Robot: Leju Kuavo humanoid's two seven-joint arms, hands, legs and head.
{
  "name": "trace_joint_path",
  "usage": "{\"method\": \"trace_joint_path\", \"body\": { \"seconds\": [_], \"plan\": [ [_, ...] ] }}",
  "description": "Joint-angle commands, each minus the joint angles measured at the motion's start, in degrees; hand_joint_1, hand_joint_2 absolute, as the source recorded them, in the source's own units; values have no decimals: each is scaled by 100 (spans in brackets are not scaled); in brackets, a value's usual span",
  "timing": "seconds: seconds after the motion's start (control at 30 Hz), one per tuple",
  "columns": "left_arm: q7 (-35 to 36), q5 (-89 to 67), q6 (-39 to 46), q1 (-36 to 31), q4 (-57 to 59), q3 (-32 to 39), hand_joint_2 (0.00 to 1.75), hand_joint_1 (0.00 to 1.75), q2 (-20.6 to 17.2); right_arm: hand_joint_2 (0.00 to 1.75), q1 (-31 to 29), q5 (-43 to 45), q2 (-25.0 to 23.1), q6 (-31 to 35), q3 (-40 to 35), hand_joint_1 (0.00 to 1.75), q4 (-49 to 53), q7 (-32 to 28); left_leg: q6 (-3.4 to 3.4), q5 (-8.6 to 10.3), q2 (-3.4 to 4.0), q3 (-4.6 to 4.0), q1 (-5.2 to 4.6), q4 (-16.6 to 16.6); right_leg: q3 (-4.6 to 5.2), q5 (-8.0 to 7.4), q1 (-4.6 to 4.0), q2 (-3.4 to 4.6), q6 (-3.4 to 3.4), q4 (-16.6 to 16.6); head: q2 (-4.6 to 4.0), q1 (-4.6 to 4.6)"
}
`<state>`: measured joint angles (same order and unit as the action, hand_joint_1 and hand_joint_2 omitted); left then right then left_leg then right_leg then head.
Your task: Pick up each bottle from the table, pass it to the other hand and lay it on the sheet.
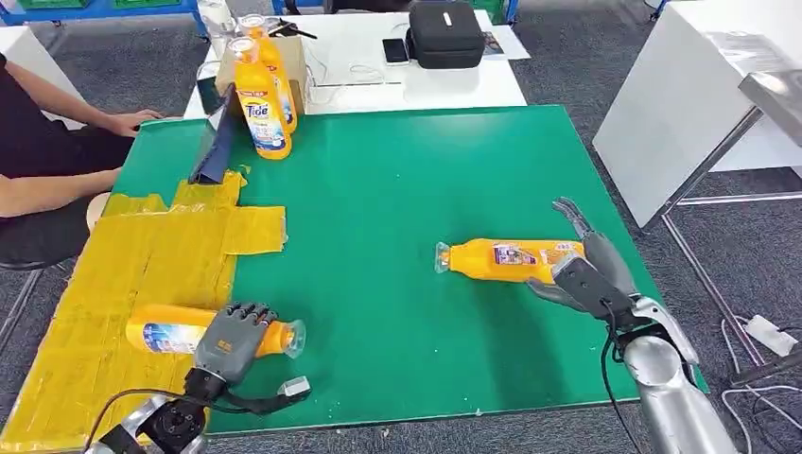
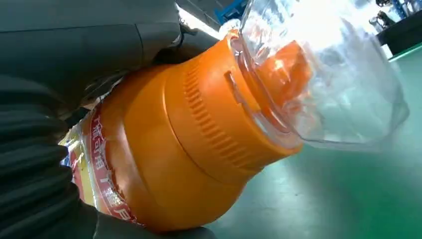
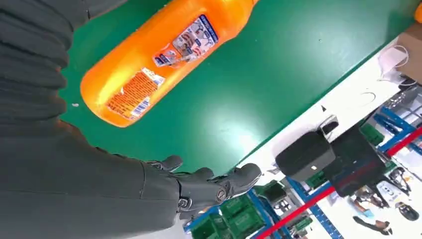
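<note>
An orange detergent bottle (image 1: 161,336) with a clear cap lies at the front left, its base on the yellow sheet (image 1: 142,265) and its neck over the green mat. My left hand (image 1: 236,339) grips it near the shoulder, and up close its dark fingers wrap the bottle (image 2: 199,149). A second orange bottle (image 1: 501,258) lies on its side on the mat at the right, cap pointing left. My right hand (image 1: 586,270) is at that bottle's base with fingers spread. In the right wrist view the hand (image 3: 99,189) holds nothing beside the bottle (image 3: 159,55).
Two more orange bottles (image 1: 260,109) stand upright at the back left, next to a dark blue stand (image 1: 216,147). A person's arm (image 1: 57,142) rests at the left edge. Behind the mat a white table (image 1: 454,90) carries a black case (image 1: 444,33). A white bench (image 1: 690,104) stands to the right.
</note>
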<state>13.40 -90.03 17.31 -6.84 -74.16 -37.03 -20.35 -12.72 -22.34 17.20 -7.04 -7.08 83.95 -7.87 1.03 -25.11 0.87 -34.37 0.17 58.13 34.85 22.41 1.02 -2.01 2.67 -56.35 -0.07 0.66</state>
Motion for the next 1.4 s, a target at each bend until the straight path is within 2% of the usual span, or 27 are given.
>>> {"method": "trace_joint_path", "body": {
  "seconds": [0.03, 0.07, 0.1, 0.2, 0.23, 0.33, 0.37, 0.4, 0.57, 0.87, 1.03, 1.2, 1.27, 1.4],
  "plan": [
    [-1037, 65, -349, 183, 1006, 921, 175, 175, -113, 175, -820, -3, -149, -18, -399, 0, -1187, 30, -6, -3, 36, 21, 3, -9, -9, -10, -1, 53, -12, 7, 0, 0],
    [-1224, 52, -354, 184, 1065, 1077, 175, 175, -55, 175, -933, -12, -164, -15, -456, 0, -1355, 31, -8, -1, 41, 24, 4, -11, -12, -13, -3, 64, -16, 10, 0, -2],
    [-1311, 28, -276, 186, 1077, 1193, 175, 0, 29, 175, -995, -19, -178, -11, -497, 0, -1449, 33, -11, 4, 38, 23, 3, -13, -12, -14, -1, 60, -14, 10, 0, -2],
    [-1701, 142, -83, 92, 992, 1209, 175, 0, 64, 175, -1236, -97, -167, -50, -703, 0, -1823, 70, -14, 7, 42, 25, 4, -16, -17, -18, -2, 66, -17, 14, 0, 0],
    [-1815, 298, -35, 100, 876, 1268, 0, 0, 45, 175, -1321, -128, -129, -86, -806, 0, -1971, 85, -17, 11, 36, 21, 5, -13, -16, -20, -3, 59, -19, 11, 0, -2],
    [-2102, 698, -108, 111, 494, 1387, 0, 0, 123, 175, -1469, -196, -38, -99, -976, 0, -2323, 136, -18, 24, 19, 20, 2, -9, -13, -19, -2, 39, -9, 7, 0, 0],
    [-2101, 700, -134, 106, 474, 1382, 0, 0, 134, 175, -1469, -197, -34, -99, -979, 0, -2347, 135, -20, 25, 25, 21, 6, -12, -12, -23, -5, 54, -15, 12, 0, 0],
    [-2584, 1373, -74, 88, 353, 1430, 0, 0, 175, 175, -1616, -276, 40, -216, -1136, 0, -2608, 213, -17, 26, 14, 20, 5, -6, -14, -18, -4, 38, -10, 5, 0, -2],
    [-3676, 3238, -479, -41, -96, 1694, 0, 0, 454, 175, -2189, -446, -34, -175, -1395, 0, -3836, 67, -5, 35, 3, 8, 6, -2, -10, -21, -3, 22, -7, 2, 0, -2],
    [-3677, 3245, -485, -23, -126, 1707, 0, 0, 445, 175, -2223, -455, -55, -163, -1407, 0, -3886, 57, -10, 34, -5, -5, 1, -3, 0, -24, 1, 15, -10, 3, 0, -2],
    [-4335, 5176, -1297, 159, -622, 2373, 0, 0, 735, 175, -2316, -602, -220, -1, -1496, 0, -4282, -14, -10, 34, 0, -10, 4, -1, 8, -28, -3, 24, -12, 4, 0, 0],
    [-4687, 6648, -2170, 417, -1216, 3173, 0, 0, 1083, 175, -2445, -811, -259, 74, -1679, 0, -4495, -45, -7, 31, 2, -16, 4, 3, 13, -27, -3, 25, -8, 3, 0, -2],
    [-4728, 6810, -2333, 427, -1325, 3352, 0, 0, 1186, 175, -2574, -977, -227, 48, -1847, 0, -4656, 0, -6, 32, 5, -25, 3, 7, 22, -27, -2, 20, -5, -1, 0, -2],
    [-4756, 7052, -2753, 276, -1185, 3453, 0, 0, 1306, 175, -3198, -1675, -41, -467, -2681, 0, -5331, 185, -7, 33, 6, -23, -1, 6, 22, -28, 2, 26, -8, -4, 0, -2]
  ]
}}
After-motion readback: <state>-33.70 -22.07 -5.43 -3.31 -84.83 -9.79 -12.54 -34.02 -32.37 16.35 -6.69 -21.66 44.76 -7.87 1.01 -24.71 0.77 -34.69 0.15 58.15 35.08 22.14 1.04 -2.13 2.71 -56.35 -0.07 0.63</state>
